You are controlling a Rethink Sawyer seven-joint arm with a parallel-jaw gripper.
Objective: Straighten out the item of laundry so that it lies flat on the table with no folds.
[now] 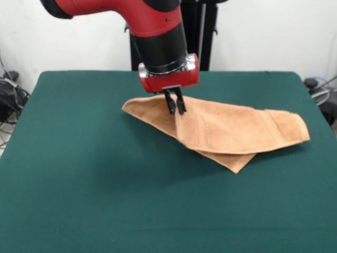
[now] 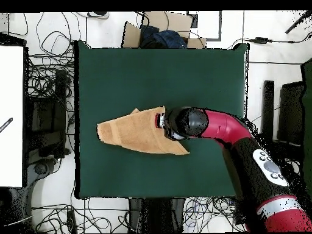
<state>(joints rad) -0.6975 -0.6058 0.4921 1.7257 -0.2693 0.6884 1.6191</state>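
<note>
Green felt counter (image 1: 79, 174) | orange-tan towel (image 1: 237, 129) is laid folded near its middle | hand (image 1: 175, 105) is closed on towel's raised fold | risk: if the pinched layers are gripped together, the fold may be dragged rather than opened.

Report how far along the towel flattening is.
Done: little so far. The towel lies on the green table folded over itself, with a lower layer's corner poking out beneath the upper one. In hand: the gripper is down at the towel's upper edge, fingers close together, apparently pinching the cloth there. Left: pull the folded layer open and spread the towel flat, without folds.
</note>
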